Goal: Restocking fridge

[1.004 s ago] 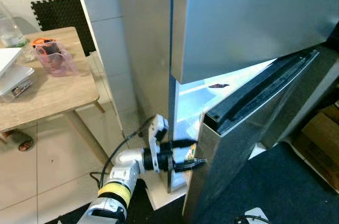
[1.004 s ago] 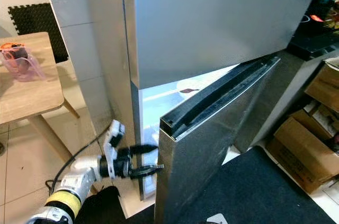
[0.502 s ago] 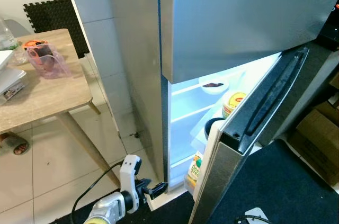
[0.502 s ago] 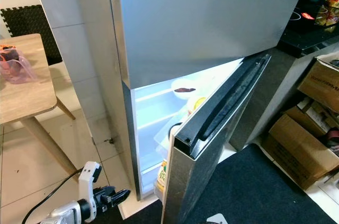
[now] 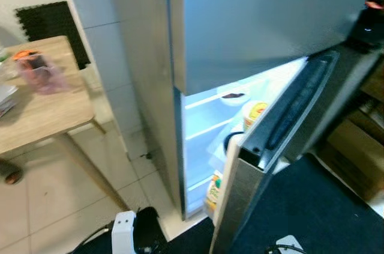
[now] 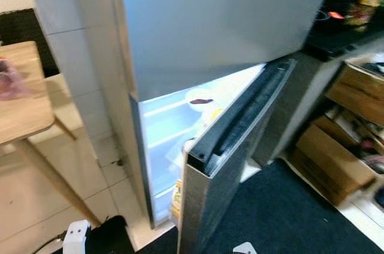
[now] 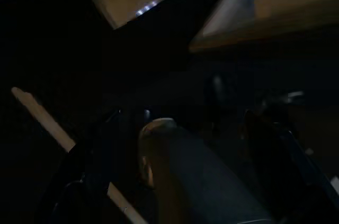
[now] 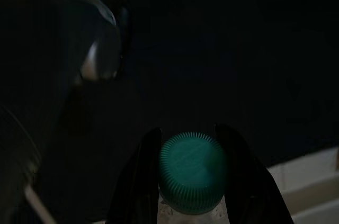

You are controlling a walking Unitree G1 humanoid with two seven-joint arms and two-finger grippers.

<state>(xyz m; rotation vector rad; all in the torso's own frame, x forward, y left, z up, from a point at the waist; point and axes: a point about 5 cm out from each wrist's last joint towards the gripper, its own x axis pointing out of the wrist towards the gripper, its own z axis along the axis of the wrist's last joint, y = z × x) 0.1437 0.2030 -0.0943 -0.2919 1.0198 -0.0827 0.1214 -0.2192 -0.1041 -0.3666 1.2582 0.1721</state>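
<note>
Over on the left stands the wooden worktop (image 5: 42,107) with a pink plastic jug (image 5: 37,71) on it, well apart from everything else. Low down near the tiled floor is the left end effector (image 5: 135,239); I can only see its white wrist housing and a dark shape, so I cannot tell whether its fingers are spread or together. Next comes the fridge (image 5: 252,26), its lower door (image 5: 282,140) swung partly open and the lit inside showing a white bowl (image 5: 233,95) on the upper shelf, a yellow-lidded tub (image 5: 254,113) below it and a juice carton (image 5: 213,191) down in the bottom. The right end effector (image 8: 193,181) is pinching a bottle with a green cap (image 8: 193,168), both fingers against the neck, somewhere dark and low at the robot's side. Cardboard boxes (image 6: 327,152) sit to the far right.

The door looks only half open, so I'd worry the bottle could clip its edge going in. The shelves look mostly empty, but the bottle could knock the tub or carton.
</note>
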